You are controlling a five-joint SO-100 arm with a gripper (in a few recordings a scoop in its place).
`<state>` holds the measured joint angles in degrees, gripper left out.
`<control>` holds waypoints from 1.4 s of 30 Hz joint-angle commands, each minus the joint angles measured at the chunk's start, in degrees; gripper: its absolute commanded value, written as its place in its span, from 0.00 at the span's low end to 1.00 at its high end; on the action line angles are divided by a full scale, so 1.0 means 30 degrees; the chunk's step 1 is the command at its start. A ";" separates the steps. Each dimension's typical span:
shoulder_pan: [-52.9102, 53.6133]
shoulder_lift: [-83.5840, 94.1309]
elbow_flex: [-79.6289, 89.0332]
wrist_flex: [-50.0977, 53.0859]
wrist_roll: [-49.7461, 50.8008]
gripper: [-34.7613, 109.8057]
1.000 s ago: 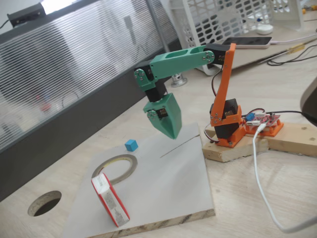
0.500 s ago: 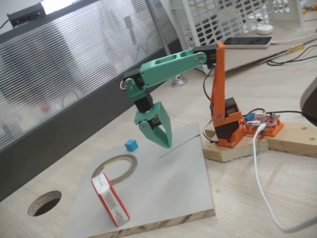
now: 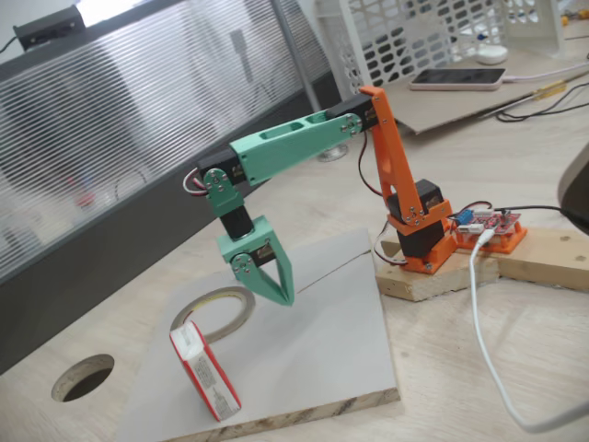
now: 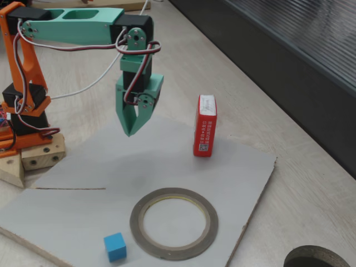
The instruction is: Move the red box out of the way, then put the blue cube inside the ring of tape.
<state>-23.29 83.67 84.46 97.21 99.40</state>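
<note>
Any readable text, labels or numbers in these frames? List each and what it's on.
No text can be quoted.
Red box: lines of white print down its red side, too small and blurred to read; likewise in a fixed view.
Red circuit board: any markings too small to tell.

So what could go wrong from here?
The red box stands on a narrow edge on the board, so a nudge from the gripper may tip it rather than slide it. It could drop onto the tape ring, which lies close by. The blue cube is tiny and sits near the board's edge, so it could get knocked off.
</note>
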 commanded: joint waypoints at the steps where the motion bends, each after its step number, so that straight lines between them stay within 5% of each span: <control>1: -0.1143 -0.0879 -0.1904 0.0117 0.0469 0.24; 28: -0.3867 -0.6123 -0.7793 0.0059 0.0498 0.24; 42: -0.3691 -0.6123 -0.7559 -0.3193 0.0498 0.24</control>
<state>-33.49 64.69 62.67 87.45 99.40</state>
